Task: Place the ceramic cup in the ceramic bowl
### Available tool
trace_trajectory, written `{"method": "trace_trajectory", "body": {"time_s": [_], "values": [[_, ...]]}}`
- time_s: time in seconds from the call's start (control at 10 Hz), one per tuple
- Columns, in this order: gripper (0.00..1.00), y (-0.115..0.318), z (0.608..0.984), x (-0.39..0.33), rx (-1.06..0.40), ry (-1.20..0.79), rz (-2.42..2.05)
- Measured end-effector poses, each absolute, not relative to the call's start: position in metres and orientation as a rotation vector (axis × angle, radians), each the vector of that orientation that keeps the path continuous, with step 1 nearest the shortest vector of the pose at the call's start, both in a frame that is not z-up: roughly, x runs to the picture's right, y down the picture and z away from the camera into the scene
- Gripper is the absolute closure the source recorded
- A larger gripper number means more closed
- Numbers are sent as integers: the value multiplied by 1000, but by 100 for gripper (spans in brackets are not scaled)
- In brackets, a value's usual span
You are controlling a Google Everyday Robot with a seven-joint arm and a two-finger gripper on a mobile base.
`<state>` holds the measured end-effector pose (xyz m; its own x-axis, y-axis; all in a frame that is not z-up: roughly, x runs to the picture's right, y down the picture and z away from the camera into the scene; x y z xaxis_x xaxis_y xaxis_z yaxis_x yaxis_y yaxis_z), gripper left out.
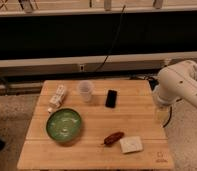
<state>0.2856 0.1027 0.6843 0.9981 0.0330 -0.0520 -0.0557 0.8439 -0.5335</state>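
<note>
Standing apart on a wooden table: ceramic cup, ceramic bowl, four other items; robot arm at the right edge.

Nearest row: a flat white pad toward the front right corner, with a reddish-brown oblong item just beside it on its left. Next, front left: the ceramic bowl, green, glossy inside. Behind it: a white rectangular carton lying askew near the left edge; the ceramic cup, upright, white, right of the carton and beyond the bowl, not touching it; a black flat rectangular item right of the cup. Right side: white arm bent over the table's edge, gripper hanging below it at that edge, pincer spread, well apart from the cup. Farthest: a dark wall band with a black cable running down.
</note>
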Motion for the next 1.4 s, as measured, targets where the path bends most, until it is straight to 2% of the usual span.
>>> {"method": "trace_trajectory", "body": {"time_s": [0.3, 0.6, 1.1, 1.4], "values": [[20, 100, 685, 284, -555, 40, 39], [20, 64, 703, 256, -493, 16, -31], [20, 35, 711, 234, -421, -7, -110], [20, 4, 729, 195, -363, -49, -190]]}}
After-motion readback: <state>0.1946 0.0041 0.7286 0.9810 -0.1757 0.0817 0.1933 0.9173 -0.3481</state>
